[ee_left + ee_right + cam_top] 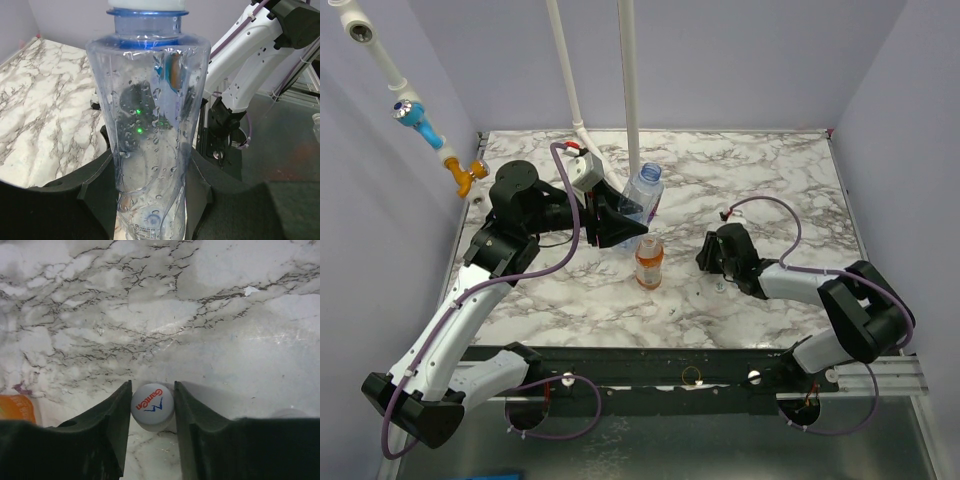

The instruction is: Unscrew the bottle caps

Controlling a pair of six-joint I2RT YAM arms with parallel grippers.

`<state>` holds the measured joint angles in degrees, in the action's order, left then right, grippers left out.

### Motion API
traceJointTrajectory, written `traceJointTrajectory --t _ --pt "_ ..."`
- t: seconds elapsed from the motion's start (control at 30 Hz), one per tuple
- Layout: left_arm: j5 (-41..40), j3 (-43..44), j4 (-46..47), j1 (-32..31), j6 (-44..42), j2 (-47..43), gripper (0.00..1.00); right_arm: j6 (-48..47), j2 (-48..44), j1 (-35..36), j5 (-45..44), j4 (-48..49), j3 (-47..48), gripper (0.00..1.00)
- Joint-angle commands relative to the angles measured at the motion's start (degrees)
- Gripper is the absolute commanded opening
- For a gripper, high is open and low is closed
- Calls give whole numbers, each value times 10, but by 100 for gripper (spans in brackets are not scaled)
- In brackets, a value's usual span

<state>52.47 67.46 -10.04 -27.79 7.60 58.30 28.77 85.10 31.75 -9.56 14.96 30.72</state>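
Observation:
A clear blue-tinted bottle (150, 115) with a white cap (147, 5) on its neck stands upright at the table's middle back (642, 195). My left gripper (623, 218) is shut on its body, one finger (75, 200) on each side. An orange bottle (649, 262) stands just in front of it, between the two arms, and shows at the left edge of the right wrist view (15, 407). My right gripper (152, 402) is opening around a loose white bottle cap (152, 405) printed in red and blue, low over the marble to the right of the orange bottle (718, 275).
Two white pipes (630, 90) rise from the back of the marble table (770, 180). A pipe with a blue fitting and a yellow valve (430, 135) runs along the left wall. Purple walls close in the back and sides.

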Motion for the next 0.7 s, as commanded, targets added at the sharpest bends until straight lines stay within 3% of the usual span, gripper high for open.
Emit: traceJointTrajectory --t 0.0,0.07,0.13,0.4,0.53,0.67 --pt "23 5 -3 4 0 0 0 8 3 -4 -1 6 -6 57" --pt "19 4 -4 4 -2 1 0 4 -20 -4 2 -7 -3 73" --pt "19 4 -4 4 -2 1 0 -3 -54 -4 1 -29 9 80" --pt "17 13 -3 5 -3 8 0 -87 -233 -4 45 -146 162 87" --pt "14 14 -2 5 -4 9 0 -125 -258 -4 181 -189 301 90" --pt "9 13 -1 5 -1 9 0 -119 -228 -4 412 -199 432 99"
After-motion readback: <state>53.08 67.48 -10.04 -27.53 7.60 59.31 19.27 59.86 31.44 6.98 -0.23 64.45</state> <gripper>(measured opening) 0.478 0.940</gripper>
